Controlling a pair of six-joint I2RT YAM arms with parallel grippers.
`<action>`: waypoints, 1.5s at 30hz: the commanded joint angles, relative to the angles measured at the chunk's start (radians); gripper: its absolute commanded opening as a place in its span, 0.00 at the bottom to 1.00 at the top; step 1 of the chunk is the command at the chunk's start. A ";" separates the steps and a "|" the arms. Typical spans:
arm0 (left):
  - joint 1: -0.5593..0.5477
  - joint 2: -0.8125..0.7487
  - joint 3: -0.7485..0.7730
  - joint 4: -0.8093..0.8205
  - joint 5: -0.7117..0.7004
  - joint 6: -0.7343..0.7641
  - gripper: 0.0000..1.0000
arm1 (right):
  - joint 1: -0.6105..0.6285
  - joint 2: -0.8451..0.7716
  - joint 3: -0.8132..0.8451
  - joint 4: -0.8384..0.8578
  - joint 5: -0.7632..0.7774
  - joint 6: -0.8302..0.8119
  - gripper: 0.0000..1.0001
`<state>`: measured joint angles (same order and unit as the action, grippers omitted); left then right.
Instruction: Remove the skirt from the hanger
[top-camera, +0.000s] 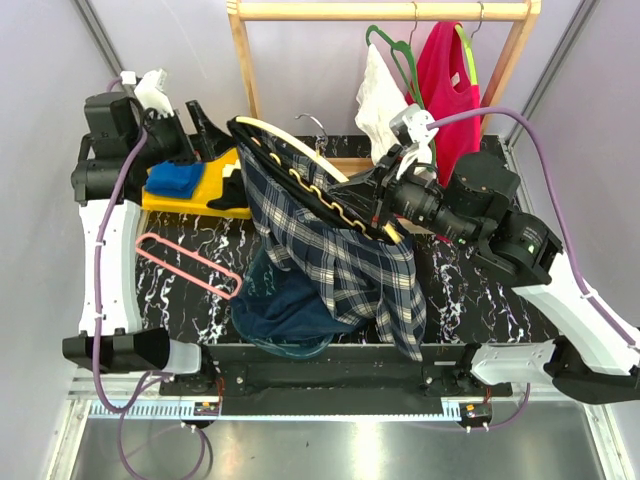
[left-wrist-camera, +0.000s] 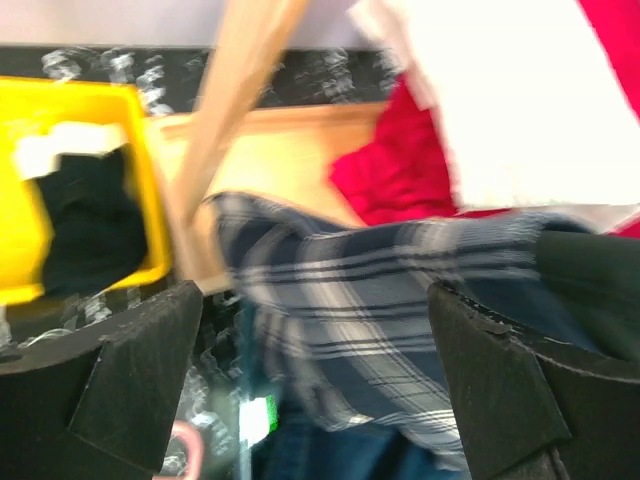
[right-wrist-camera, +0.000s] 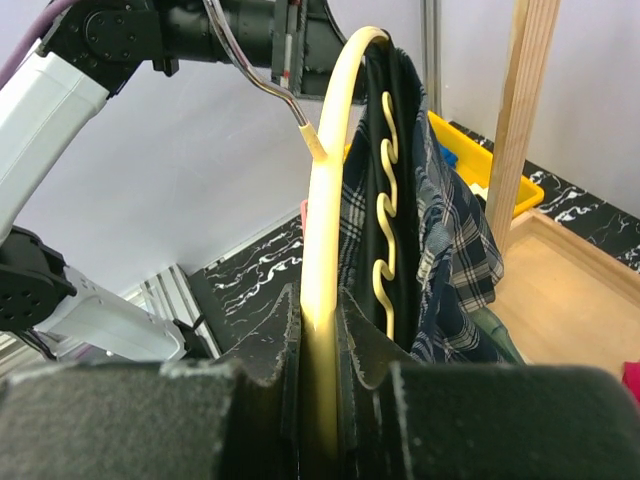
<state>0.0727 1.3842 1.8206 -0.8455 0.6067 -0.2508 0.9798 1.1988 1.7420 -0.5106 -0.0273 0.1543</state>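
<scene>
A blue plaid skirt (top-camera: 345, 255) with a dark waistband hangs from a cream hanger (top-camera: 300, 155) held tilted above the table. My right gripper (top-camera: 383, 205) is shut on the hanger's right arm; in the right wrist view the fingers (right-wrist-camera: 290, 350) pinch the cream hanger (right-wrist-camera: 325, 220), with the skirt (right-wrist-camera: 455, 250) draped to its right and the metal hook (right-wrist-camera: 262, 75) above. My left gripper (top-camera: 213, 135) is open and empty beside the hanger's left end. In the left wrist view the gripper (left-wrist-camera: 315, 335) is open, and the skirt (left-wrist-camera: 380, 300) lies beyond the fingers, blurred.
A wooden rack (top-camera: 250, 60) at the back carries a red garment (top-camera: 448, 80), a white garment (top-camera: 378, 100) and a green hanger (top-camera: 400, 55). A yellow bin (top-camera: 185, 195) holds blue cloth. A pink hanger (top-camera: 190, 265) and a dark blue garment (top-camera: 285, 305) lie on the table.
</scene>
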 joint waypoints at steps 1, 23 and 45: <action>0.047 -0.033 -0.067 0.257 0.235 -0.155 0.99 | 0.011 -0.018 0.033 0.138 -0.034 0.019 0.00; 0.164 0.078 -0.448 2.511 0.970 -1.576 0.99 | 0.010 -0.153 0.109 0.155 -0.118 0.240 0.00; 0.295 0.071 -0.425 2.503 0.958 -1.628 0.99 | 0.010 -0.182 0.200 0.011 -0.109 0.255 0.00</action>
<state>0.3447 1.4029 1.3186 1.2858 1.4921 -1.8118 0.9867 1.0725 1.9038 -0.6273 -0.1417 0.3794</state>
